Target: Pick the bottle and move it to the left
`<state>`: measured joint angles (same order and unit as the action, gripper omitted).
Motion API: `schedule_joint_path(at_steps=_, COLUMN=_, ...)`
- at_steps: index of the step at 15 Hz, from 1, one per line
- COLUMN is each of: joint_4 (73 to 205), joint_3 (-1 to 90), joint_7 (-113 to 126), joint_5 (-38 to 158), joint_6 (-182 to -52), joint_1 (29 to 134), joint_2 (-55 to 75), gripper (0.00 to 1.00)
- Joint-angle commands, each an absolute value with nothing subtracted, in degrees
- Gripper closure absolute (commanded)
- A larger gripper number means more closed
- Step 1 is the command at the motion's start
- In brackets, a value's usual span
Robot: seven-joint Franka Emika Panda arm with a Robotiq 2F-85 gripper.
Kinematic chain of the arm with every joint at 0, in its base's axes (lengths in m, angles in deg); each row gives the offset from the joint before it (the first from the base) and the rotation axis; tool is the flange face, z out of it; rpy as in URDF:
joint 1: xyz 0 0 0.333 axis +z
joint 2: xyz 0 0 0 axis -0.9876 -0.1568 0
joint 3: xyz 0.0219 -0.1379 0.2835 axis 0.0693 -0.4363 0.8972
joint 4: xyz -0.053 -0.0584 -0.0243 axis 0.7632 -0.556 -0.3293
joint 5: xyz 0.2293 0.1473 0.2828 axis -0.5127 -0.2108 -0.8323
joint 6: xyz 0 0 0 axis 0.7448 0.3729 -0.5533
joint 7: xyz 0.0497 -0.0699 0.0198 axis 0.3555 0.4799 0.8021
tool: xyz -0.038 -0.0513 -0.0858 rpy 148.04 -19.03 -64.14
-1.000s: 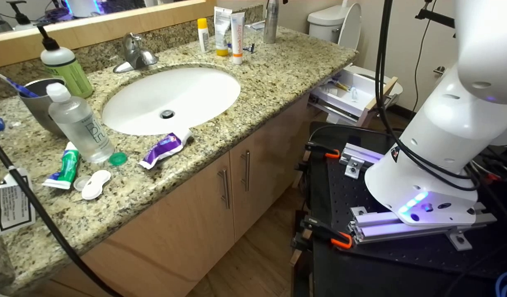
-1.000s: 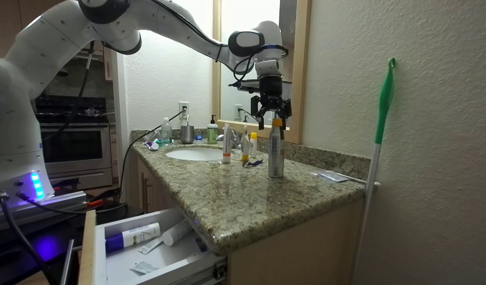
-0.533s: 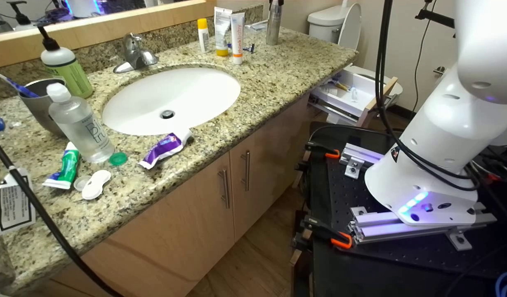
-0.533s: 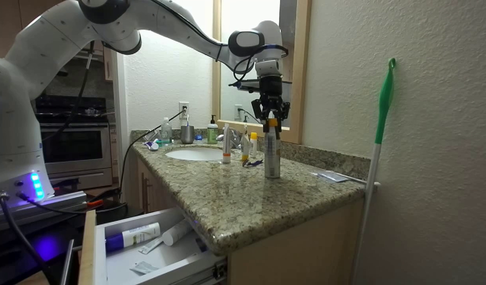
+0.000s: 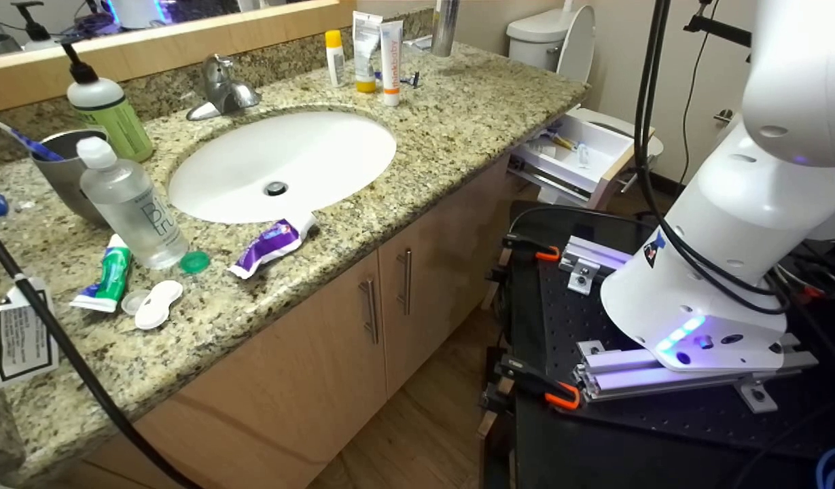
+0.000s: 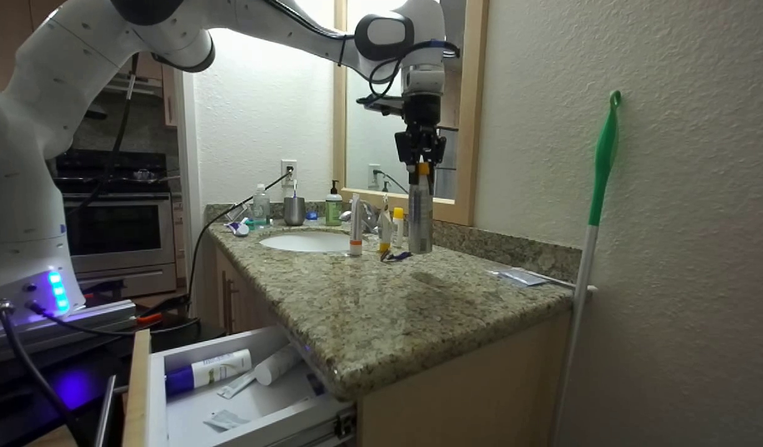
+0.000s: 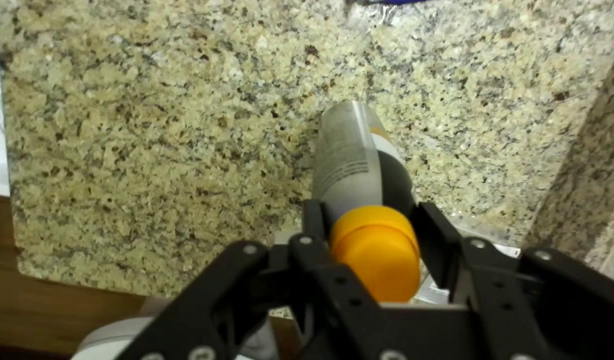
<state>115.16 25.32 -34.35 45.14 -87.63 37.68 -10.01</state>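
Observation:
The slim grey-silver bottle [image 6: 420,217] hangs upright just above the counter, with its shadow on the granite beneath. My gripper [image 6: 422,177] is shut on it from above, below the orange cap. In the wrist view the bottle [image 7: 347,155] sits between the black fingers [image 7: 312,216] of the gripper [image 7: 371,212], one on each side of its shoulder, with the cap towards the palm. In an exterior view only the lower part of the bottle [image 5: 446,27] shows at the top edge; the gripper is outside that picture.
Two upright tubes [image 5: 391,64] and a yellow-capped stick [image 5: 334,58] stand between bottle and sink [image 5: 288,156]. A razor [image 6: 398,256] lies close to the bottle; a flat packet [image 6: 521,276] lies by the wall. The mirror [image 6: 393,112] rises behind. An open drawer [image 6: 257,397] juts out below.
My gripper has gone from open around the bottle's top to shut on it. The bottle first shifted slightly, then rose off the counter with the arm.

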Motion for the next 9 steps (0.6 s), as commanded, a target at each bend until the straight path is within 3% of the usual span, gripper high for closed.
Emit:
schedule_joint_path(at_steps=1, joint_4=121.9, joint_3=25.5, joint_7=-21.8, joint_5=47.0, joint_6=-83.9, joint_1=37.5, joint_2=0.4, gripper=0.75)
schedule_joint_path(at_steps=9, joint_4=141.8, joint_3=24.6, joint_7=2.2, joint_5=58.9, joint_6=-81.1, joint_1=40.4, joint_2=24.4, gripper=0.75)
